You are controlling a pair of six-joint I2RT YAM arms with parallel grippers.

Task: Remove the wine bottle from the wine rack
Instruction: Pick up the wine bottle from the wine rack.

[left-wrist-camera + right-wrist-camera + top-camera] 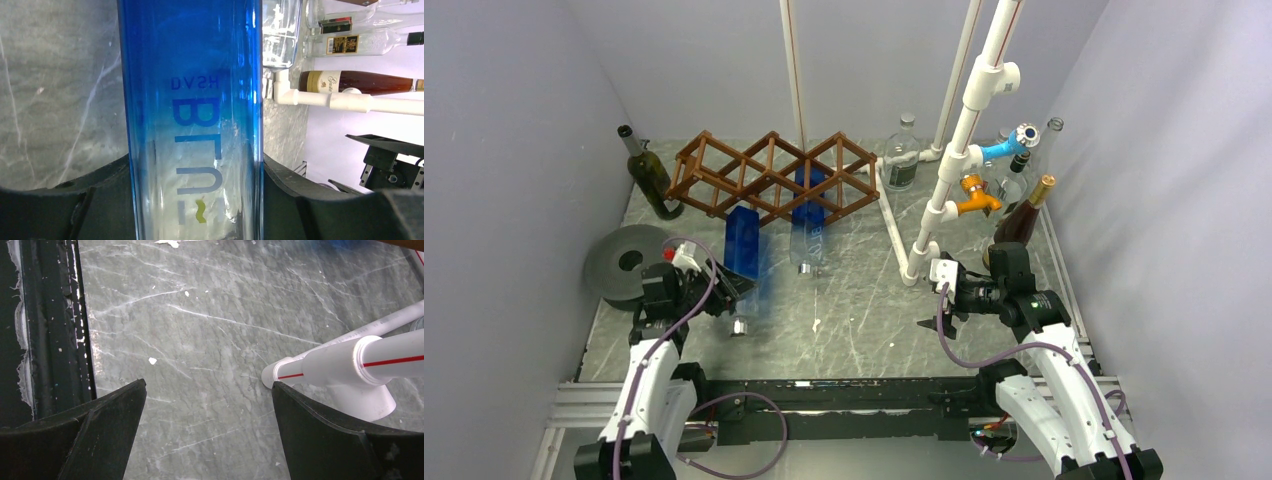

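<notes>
REMOTE RIG, DESK VIEW: Nearest the arm bases, on the near side of the wine rack (pixel 769 175), the left jaws are clamped on the wine bottle (pixel 744 250), a blue glass one. My wrist view shows a black jaw face pressed to each side of the glass, where the blue fades to clear, with the lettering reading sideways. The bottle lies lengthwise, its capped neck pointing away from the rack toward the arms. Its blue base end sits just at the rack's front edge, left of centre. I cannot tell whether that end is clear of its cell.

Well to the right of the rack, also on its near side, the right jaws stand wide apart and hold nothing. They hang over the bare grey-veined desk (pixel 864 300) just beside the foot of a white pipe frame (pixel 944 190). Left of the rack, on its near side, lies a grey disc (pixel 624 262).

The rack itself, a brown zigzag of diamond cells, holds a second blue bottle (pixel 809 205) in a cell right of centre, its clear neck poking out the front. A dark green bottle (pixel 649 175) leans just beside the rack's left end. A clear bottle (pixel 902 155) stands upright near its right end. Past the pipe frame, well right of the rack, stand more bottles (pixel 1024 210).
</notes>
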